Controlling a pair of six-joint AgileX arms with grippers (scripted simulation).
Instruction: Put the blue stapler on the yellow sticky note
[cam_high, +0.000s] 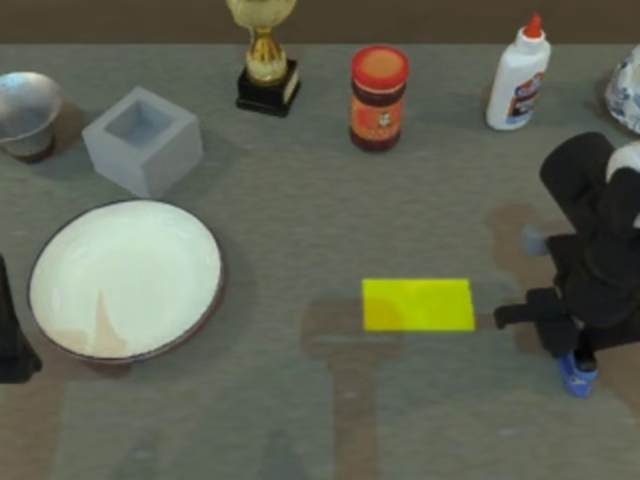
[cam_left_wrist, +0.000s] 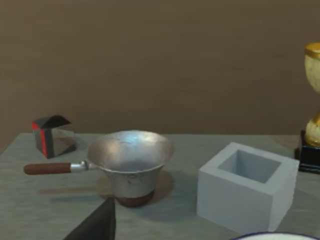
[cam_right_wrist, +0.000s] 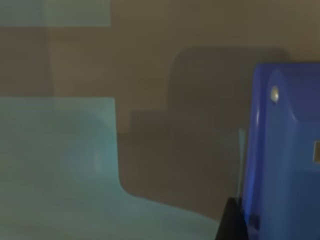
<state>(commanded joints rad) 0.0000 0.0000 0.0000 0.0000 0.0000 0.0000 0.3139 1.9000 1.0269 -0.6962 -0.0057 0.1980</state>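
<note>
— Where's the blue stapler (cam_high: 577, 376)?
— Right under the right gripper (cam_high: 570, 350), one end poking out past the fingers; close against the wrist camera too. Can't tell whether clamped or merely straddled.
— And the yellow sticky note (cam_high: 417, 304)?
— Well off to the jaws' left side, bare.
— Best approach?
— Confirm a firm grip, lift straight, carry across level, lower centred. Left gripper parked beside the white plate (cam_high: 126, 278), jaws unreadable.
</note>
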